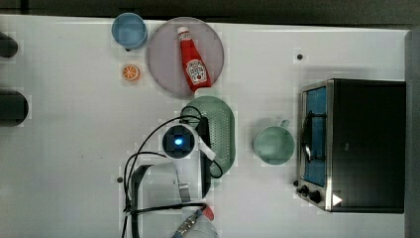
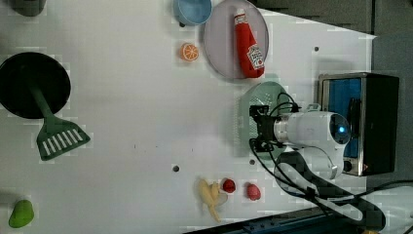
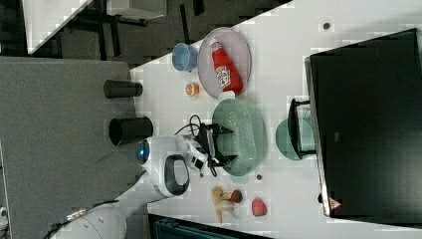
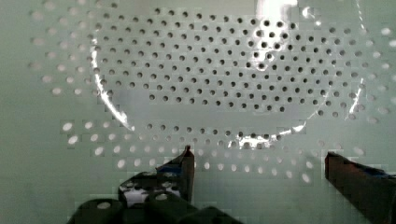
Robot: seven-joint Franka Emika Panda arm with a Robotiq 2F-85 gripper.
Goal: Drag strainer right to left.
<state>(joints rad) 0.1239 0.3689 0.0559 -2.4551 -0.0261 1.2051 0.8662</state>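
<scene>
A: Top view. Where is the strainer [image 1: 220, 131]?
B: Mid-table, long axis up-down in the picture. Its upper tab touches the rim of the grey plate [image 1: 163, 64], which carries the ketchup bottle [image 1: 193, 59]. The green mug [image 1: 274, 145] sits apart on the top view's right, the toaster oven [image 1: 356, 144] beyond it. Blue cup [image 1: 129, 29] and orange slice [image 1: 131, 73] lie at the top view's upper left of the plate.

A: And the arm?
B: The wrist covers the strainer's edge on the top view's left; the claw itself is hidden under it.

A: Left view?
B: The gripper [image 2: 258, 129] points into the strainer [image 2: 270, 92] from the left view's right, over the basket's lower half. Elsewhere: black pan [image 2: 29, 83] with green spatula [image 2: 56, 136], banana [image 2: 209, 195], two red fruits [image 2: 241, 188], a green pear-like fruit [image 2: 21, 213].

A: Right view?
B: The gripper [image 3: 219, 144] is at the strainer [image 3: 246, 139], at the rim on the right view's left. Two dark fingers [image 3: 225, 129] splay apart there. Two black cylinders [image 3: 127, 109] stand further to the right view's left.

A: Wrist view, claw state?
B: The perforated bottom of the strainer [image 4: 210, 74] spans the frame. The gripper [image 4: 258, 161] is released: fingertips [image 4: 187, 161] stand wide apart with bare dotted plastic between them, nothing clamped. Whether the tips touch the basket floor, cannot tell
</scene>
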